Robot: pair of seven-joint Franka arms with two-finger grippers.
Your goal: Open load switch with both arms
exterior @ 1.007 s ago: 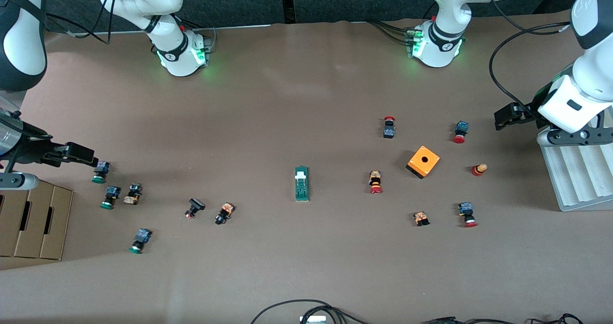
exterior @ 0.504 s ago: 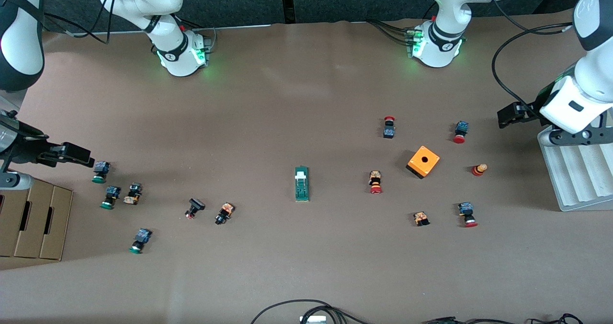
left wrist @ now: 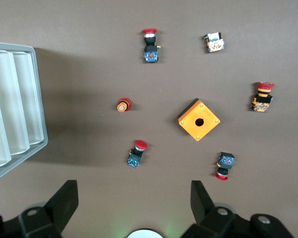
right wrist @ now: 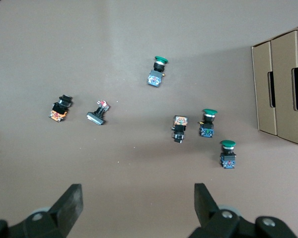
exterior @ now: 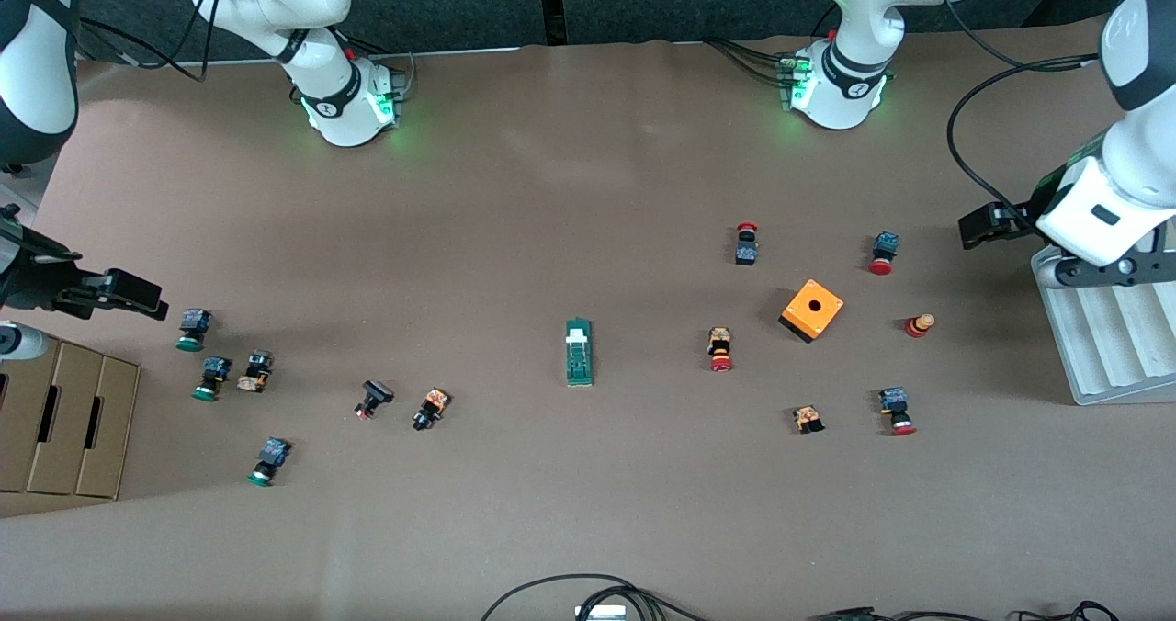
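The load switch (exterior: pixel 579 352), a narrow dark-green block with a white end piece, lies flat near the middle of the table and touches nothing. It does not show in either wrist view. My left gripper (exterior: pixel 976 226) hangs open over bare table at the left arm's end, beside the white ribbed tray (exterior: pixel 1112 336). In the left wrist view the left gripper (left wrist: pixel 134 191) holds nothing. My right gripper (exterior: pixel 138 295) hangs open over the table at the right arm's end, beside a green-capped push button (exterior: pixel 192 329). In the right wrist view the right gripper (right wrist: pixel 137 193) is empty too.
An orange cube with a hole (exterior: pixel 812 310) and several red-capped push buttons (exterior: pixel 720 348) lie toward the left arm's end. Several green-capped push buttons (exterior: pixel 210 378) lie toward the right arm's end, by a cardboard box (exterior: pixel 64 419). Cables (exterior: pixel 588 593) lie along the table edge nearest the front camera.
Both grippers have drifted slightly outward, each toward its own end of the table. They stay open, and the load switch has not moved.
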